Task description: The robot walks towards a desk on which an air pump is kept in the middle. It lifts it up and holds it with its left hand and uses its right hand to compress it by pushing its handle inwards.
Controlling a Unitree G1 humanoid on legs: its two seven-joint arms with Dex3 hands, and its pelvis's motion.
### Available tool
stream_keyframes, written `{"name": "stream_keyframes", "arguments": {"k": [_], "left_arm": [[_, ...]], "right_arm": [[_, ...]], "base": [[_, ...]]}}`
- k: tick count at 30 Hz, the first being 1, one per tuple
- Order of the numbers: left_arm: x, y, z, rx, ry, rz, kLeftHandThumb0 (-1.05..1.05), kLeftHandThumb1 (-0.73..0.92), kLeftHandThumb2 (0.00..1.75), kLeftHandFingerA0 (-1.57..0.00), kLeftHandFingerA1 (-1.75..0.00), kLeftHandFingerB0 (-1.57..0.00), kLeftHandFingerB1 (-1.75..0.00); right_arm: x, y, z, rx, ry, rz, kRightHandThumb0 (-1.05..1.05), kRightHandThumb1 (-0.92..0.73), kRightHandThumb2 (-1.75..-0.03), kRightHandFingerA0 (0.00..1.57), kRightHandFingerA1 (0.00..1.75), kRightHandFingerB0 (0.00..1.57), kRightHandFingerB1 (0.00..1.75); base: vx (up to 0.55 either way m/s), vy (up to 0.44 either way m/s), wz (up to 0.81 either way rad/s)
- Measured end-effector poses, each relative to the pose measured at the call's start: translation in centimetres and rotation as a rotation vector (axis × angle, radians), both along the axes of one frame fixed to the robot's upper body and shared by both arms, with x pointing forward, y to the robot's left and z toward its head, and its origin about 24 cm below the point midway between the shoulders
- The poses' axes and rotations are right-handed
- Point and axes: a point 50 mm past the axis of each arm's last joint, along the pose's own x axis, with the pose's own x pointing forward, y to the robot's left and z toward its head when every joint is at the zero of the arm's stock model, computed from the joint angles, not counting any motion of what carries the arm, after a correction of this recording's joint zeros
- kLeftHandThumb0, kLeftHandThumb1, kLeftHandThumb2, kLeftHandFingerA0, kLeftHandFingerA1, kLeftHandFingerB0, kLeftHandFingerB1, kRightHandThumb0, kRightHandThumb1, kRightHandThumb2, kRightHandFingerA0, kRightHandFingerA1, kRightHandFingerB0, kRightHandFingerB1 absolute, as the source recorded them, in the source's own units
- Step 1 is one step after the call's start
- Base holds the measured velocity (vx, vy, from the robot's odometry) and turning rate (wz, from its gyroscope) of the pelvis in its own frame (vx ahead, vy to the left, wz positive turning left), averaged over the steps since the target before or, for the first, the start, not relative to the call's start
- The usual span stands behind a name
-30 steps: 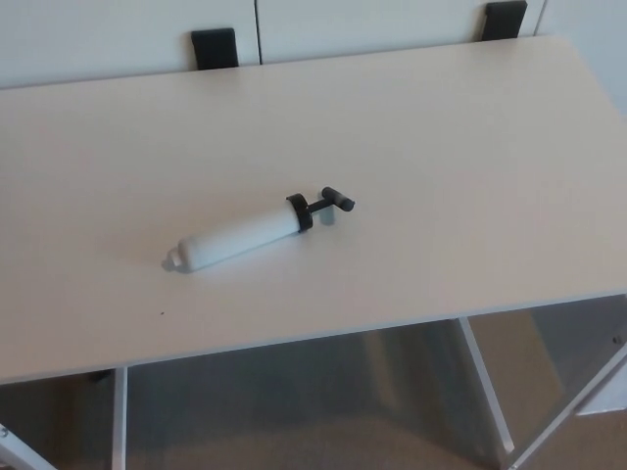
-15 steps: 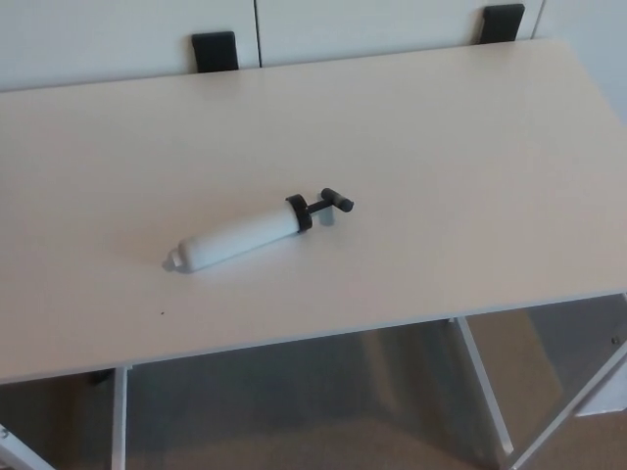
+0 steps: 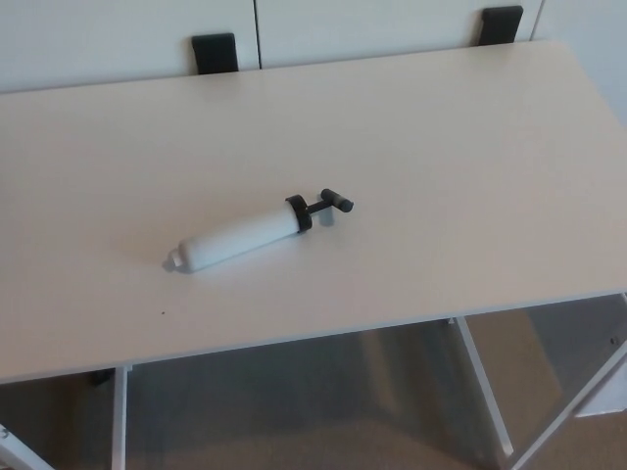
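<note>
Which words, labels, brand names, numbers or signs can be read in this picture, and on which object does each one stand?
None: no readable text shows anywhere in the head view.
White cylindrical air pump with black T-shaped handle: plain body, no label or brand visible.
White rectangular desk top: bare surface, no marks to read.
Two black brackets at the far edge of the desk: plain, no print visible.

The air pump (image 3: 253, 233) lay on its side near the middle of the desk (image 3: 470, 147) before me, its nozzle end (image 3: 172, 260) toward my left and nearer me, its handle (image 3: 336, 201) toward my right and farther off. Behind the desk's far edge stood two brackets (image 3: 215, 51), one left, one right
</note>
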Motion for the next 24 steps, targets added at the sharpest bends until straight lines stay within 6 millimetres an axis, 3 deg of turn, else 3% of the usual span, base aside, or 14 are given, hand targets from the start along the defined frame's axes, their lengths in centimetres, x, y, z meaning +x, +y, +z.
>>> {"name": "stream_keyframes", "arguments": {"k": [24], "left_arm": [[-6.4,2.1,5.1,-0.007,-0.235,0.218,-0.71,0.79,0.63,-0.43,-0.58,-0.48,-0.49]], "right_arm": [[-3.2,6.0,1.6,0.091,-0.058,0.102,-0.86,-0.74,-1.15,0.0,0.42,0.04,0.34]], "base": [[0.0,0.0,0.0]]}}
